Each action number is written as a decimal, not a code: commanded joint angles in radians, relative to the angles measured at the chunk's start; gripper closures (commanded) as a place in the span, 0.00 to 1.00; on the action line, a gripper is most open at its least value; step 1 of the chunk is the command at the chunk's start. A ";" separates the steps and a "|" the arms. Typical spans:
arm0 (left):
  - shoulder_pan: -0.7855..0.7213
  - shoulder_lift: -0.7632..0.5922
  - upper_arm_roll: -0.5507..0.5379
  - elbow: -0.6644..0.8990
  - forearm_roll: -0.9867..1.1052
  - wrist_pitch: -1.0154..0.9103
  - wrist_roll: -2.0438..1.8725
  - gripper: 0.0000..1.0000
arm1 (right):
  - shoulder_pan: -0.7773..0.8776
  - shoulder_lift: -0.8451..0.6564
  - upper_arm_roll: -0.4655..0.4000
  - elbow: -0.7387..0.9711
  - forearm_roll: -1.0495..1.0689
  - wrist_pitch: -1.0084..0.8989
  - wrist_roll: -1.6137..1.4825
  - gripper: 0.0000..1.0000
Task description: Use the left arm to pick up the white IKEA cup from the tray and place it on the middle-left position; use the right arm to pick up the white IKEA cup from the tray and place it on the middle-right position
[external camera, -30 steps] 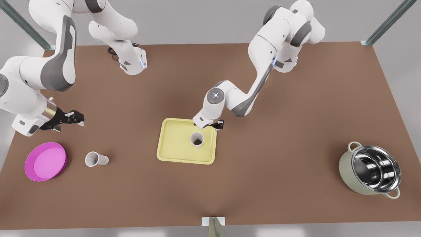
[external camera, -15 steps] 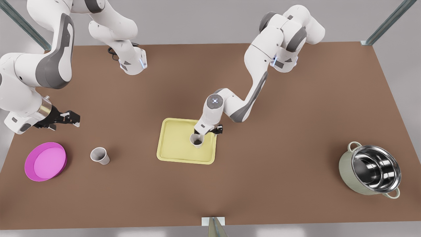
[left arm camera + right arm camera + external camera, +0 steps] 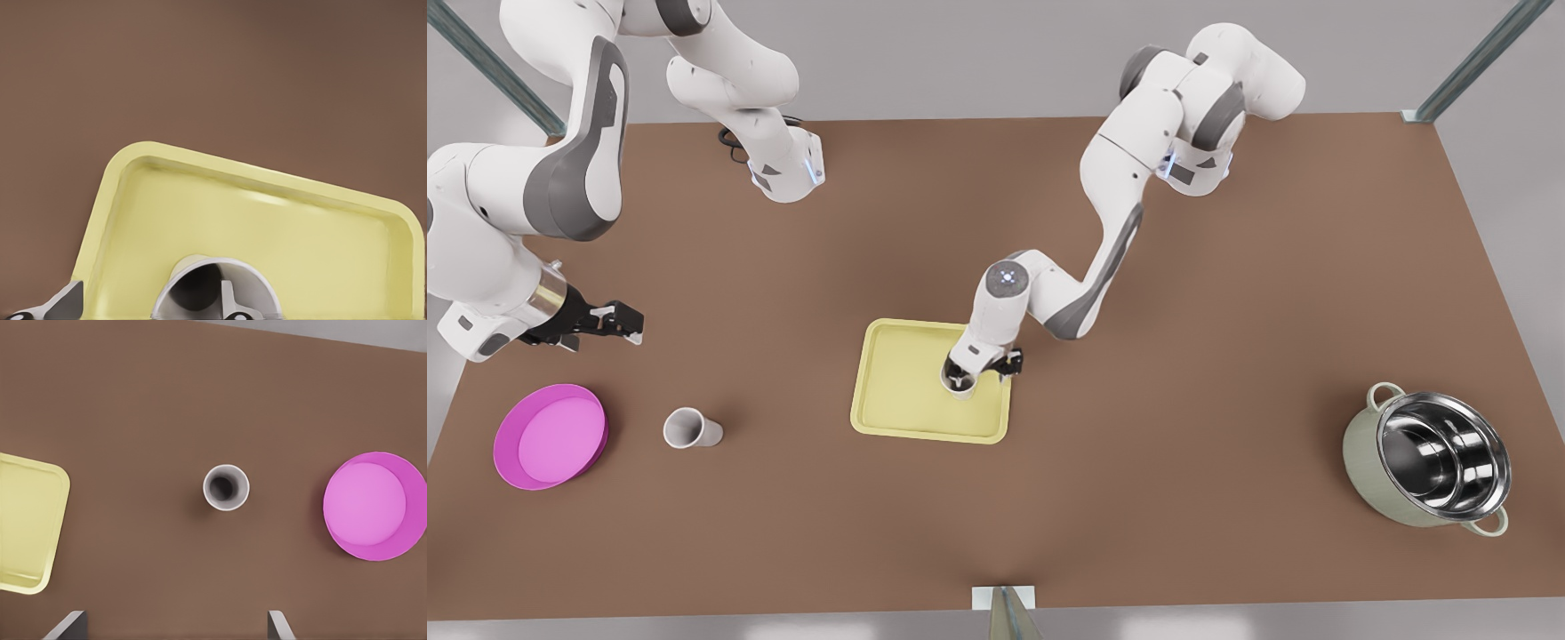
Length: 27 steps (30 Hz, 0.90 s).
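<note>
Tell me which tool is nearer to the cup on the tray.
Left. The left tool straddles the wall of the cup on the tray; the right tool hovers far off at the front view's left, near the magenta plate.

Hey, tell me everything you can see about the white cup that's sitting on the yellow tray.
The cup is plain white and smooth, with a round rim and a shadowed, dark inside. It stands upright on the pale yellow tray, toward the tray's end on the front view's right. The left gripper is down over it, open, with one finger inside the rim and the other outside the wall.
</note>
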 commanded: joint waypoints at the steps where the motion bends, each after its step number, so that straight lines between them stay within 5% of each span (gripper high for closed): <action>1: -0.007 0.000 0.000 -0.001 0.007 0.036 -0.074 0.00 | 0.000 -0.001 0.000 0.000 0.000 0.010 0.028 0.00; 5: -0.014 0.022 0.000 -0.003 0.020 0.036 -0.072 0.08 | 0.000 0.002 0.000 0.001 0.000 0.010 0.028 0.00; 9: -0.012 0.020 0.002 -0.001 0.020 0.031 -0.072 0.65 | 0.000 0.004 0.000 0.000 0.000 0.010 0.028 0.00; 12: -0.012 0.019 0.002 -0.001 0.019 0.026 -0.084 0.85 | 0.000 0.004 0.000 0.000 0.000 0.012 0.028 0.00; 20: 0.012 -0.081 0.029 -0.018 0.013 -0.131 -0.046 0.90 | 0.002 0.008 0.000 0.001 0.000 0.026 0.028 0.00; 27: 0.315 -0.486 0.028 -0.610 -0.154 0.033 0.601 0.90 | 0.000 0.008 0.000 0.001 0.000 0.026 0.028 0.00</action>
